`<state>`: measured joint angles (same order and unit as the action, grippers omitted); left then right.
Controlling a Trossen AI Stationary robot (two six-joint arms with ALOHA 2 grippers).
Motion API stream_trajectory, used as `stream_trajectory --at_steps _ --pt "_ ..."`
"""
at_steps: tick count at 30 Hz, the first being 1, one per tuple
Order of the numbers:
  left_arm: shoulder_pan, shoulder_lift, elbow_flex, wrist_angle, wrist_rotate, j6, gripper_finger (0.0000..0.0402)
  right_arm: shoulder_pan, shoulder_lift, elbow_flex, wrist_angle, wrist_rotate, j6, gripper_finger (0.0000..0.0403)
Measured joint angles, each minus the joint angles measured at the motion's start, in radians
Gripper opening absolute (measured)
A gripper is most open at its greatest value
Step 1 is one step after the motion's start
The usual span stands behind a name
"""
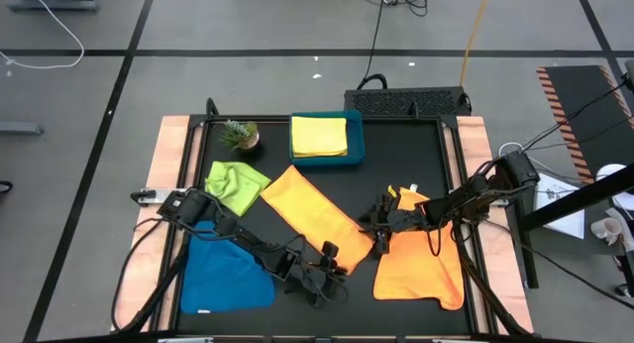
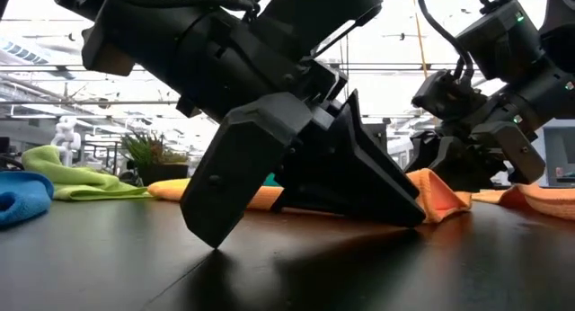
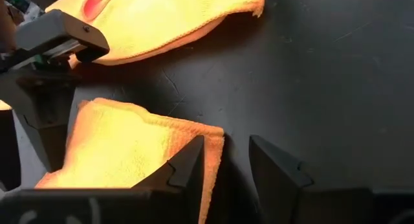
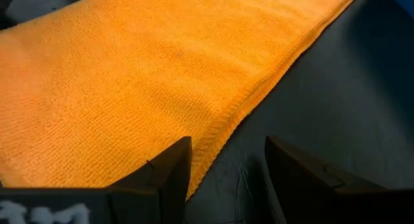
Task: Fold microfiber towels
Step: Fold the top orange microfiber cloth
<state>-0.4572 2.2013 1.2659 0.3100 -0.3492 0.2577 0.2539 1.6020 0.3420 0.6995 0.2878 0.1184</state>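
Orange folded towel (image 1: 315,215), long axis diagonal, front corner toward left hand (image 1: 332,274).

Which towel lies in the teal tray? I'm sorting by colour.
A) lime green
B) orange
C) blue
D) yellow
D: the high view shows a folded yellow towel inside the teal tray, while the blue, lime green and orange ones lie on the table.

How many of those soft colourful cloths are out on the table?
5. Blue microfiber towel front left, lime green one behind it, folded yellow one in the teal tray, long orange one mid-table, second orange one front right. More may be hidden.
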Motion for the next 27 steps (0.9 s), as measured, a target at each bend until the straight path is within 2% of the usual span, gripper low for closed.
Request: stream_trajectory --at_steps 5,11,19,27 --pt "-0.004 0.0 0.0 0.005 -0.007 0.0 0.0158 0.0 0.0 0.0 -0.001 0.0 0.0 0.0189" --pt "-0.028 -0.001 0.017 0.0 -0.093 0.028 0.0193 0.0 0.0 0.0 -0.001 -0.001 0.0 0.0189" --pt "-0.043 -0.002 0.039 -0.01 -0.148 0.062 0.0207 0.0 0.0 0.0 0.0 -0.001 0.0 0.0189" --pt "-0.025 0.011 0.041 -0.09 -0.068 -0.024 0.0207 0.0 0.0 0.0 -0.001 -0.001 0.001 0.0189"
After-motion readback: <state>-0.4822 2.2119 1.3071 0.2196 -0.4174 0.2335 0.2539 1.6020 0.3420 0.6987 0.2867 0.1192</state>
